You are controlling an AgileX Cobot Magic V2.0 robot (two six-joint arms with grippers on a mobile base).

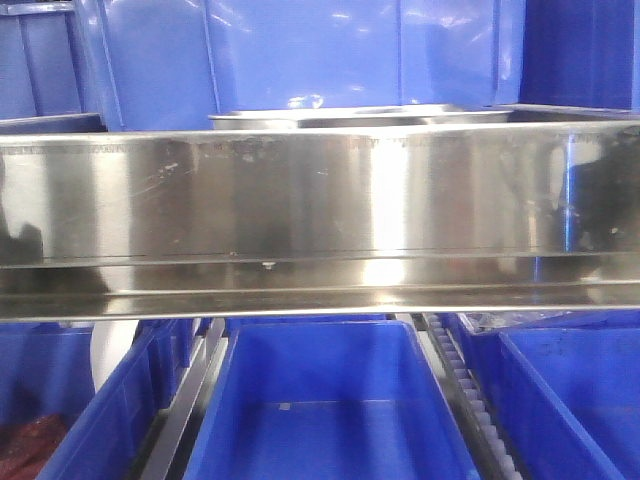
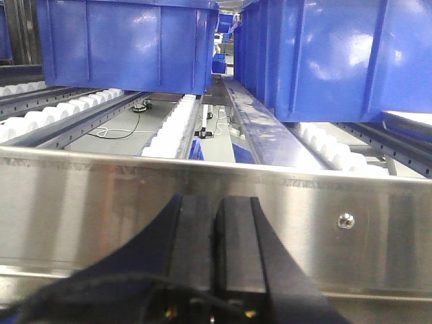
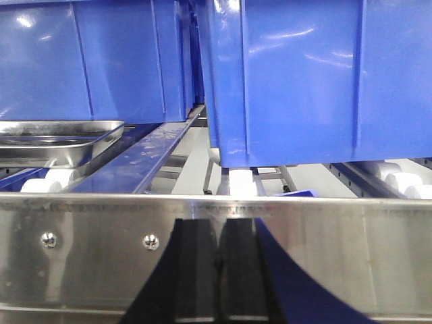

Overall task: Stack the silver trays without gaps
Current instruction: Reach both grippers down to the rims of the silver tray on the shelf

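Steel shelf rail (image 1: 300,200) fronts blue bins (image 1: 330,400); silver tray (image 3: 47,152) on rollers (image 3: 57,179); both jaws pressed together.

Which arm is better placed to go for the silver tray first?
Probably right. The silver tray sits beyond the rail in the right wrist view, left of the right tool. The left wrist view shows mostly blue bins and rollers.

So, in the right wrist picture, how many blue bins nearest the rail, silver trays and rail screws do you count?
blue bins nearest the steel rail: 2
silver trays: 1 in view
screws in the rail: 2
total: 5
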